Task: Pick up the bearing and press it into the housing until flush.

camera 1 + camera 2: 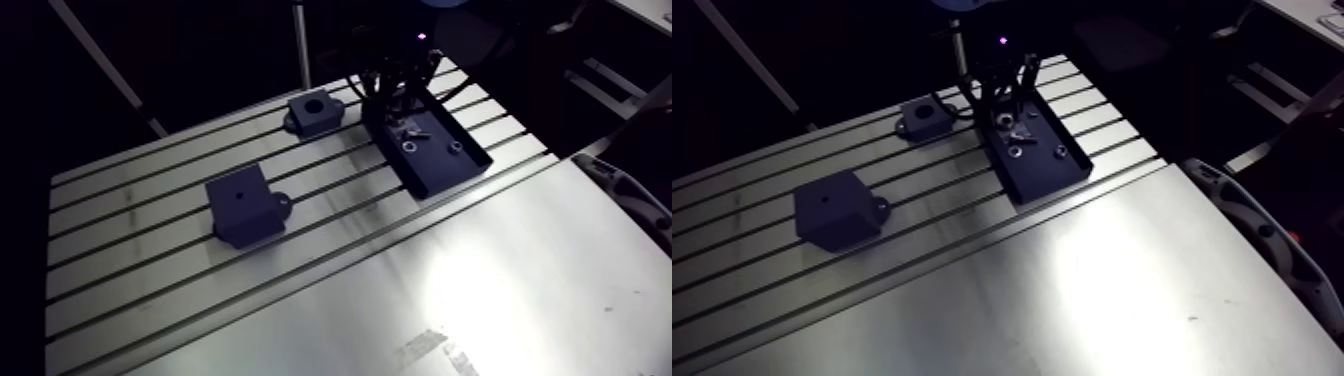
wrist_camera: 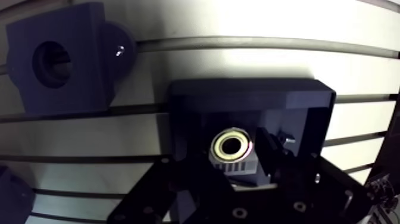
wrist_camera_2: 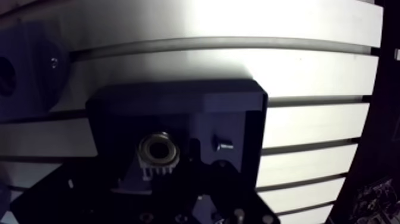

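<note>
The bearing (image 2: 233, 146), a bright metal ring with a ribbed side, sits at the far end of a black tray (image 2: 250, 95). My gripper (image 2: 233, 158) is lowered into the tray, and its dark fingers (image 2: 275, 158) stand open around the ring, not yet shut on it. The housing (image 2: 59, 59), a dark block with a round bore and a side flange, stands on the slotted table beside the tray. In the arm view the housing (image 1: 312, 110) is just left of the gripper (image 1: 398, 100).
A second dark block (image 1: 245, 205) with a small top hole stands nearer the table's front left. Small screws (image 2: 288, 141) and rings (image 1: 408, 147) lie loose in the tray. Bare sheet metal (image 1: 480, 290) spans the near right.
</note>
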